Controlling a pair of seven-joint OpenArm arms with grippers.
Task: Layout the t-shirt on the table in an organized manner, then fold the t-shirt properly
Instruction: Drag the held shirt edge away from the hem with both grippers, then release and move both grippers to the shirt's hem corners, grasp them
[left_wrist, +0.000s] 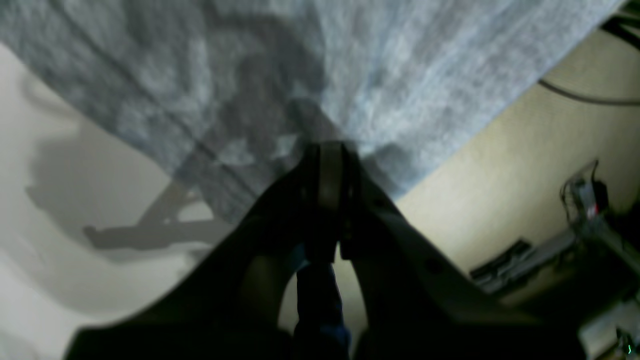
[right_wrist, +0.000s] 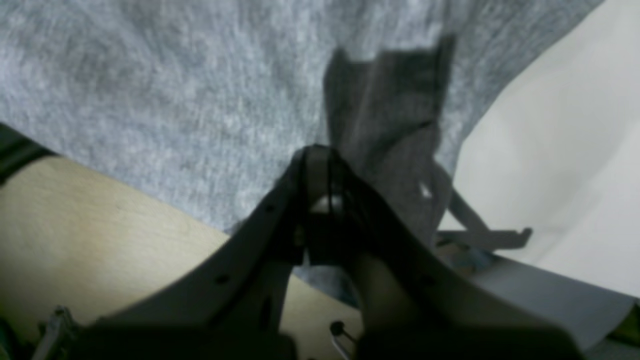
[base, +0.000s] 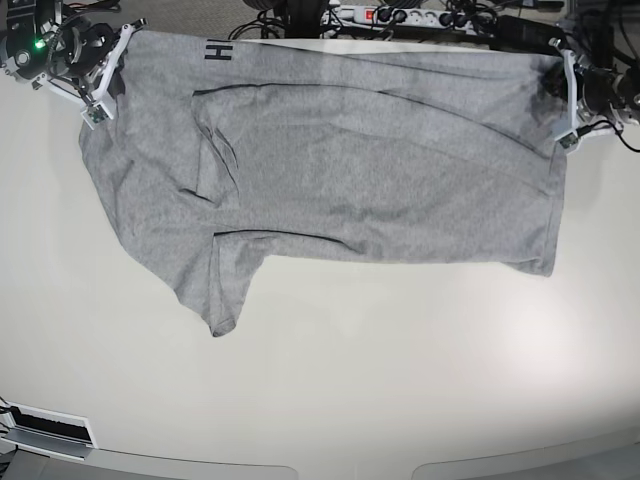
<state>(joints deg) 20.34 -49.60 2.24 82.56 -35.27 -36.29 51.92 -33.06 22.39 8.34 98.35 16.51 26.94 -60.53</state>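
Note:
The grey t-shirt (base: 350, 160) lies spread wide across the far part of the off-white table (base: 350, 380), with black lettering (base: 218, 50) near its far left edge. One sleeve (base: 225, 280) points toward the near side. My right gripper (base: 112, 55) is shut on the shirt's far left corner, and the right wrist view shows its jaws (right_wrist: 317, 155) pinched together on grey fabric (right_wrist: 150, 90). At the far right corner my left gripper (base: 566, 75) is shut on the cloth, its tips (left_wrist: 327, 152) closed on the fabric (left_wrist: 400, 75). The shirt has folds and wrinkles on its left half.
A power strip (base: 400, 15) and cables lie beyond the table's far edge. A white fitting (base: 45, 430) sits at the near left corner. Tan floor (left_wrist: 525, 165) and some hardware (left_wrist: 580, 200) show past the table edge in the wrist views.

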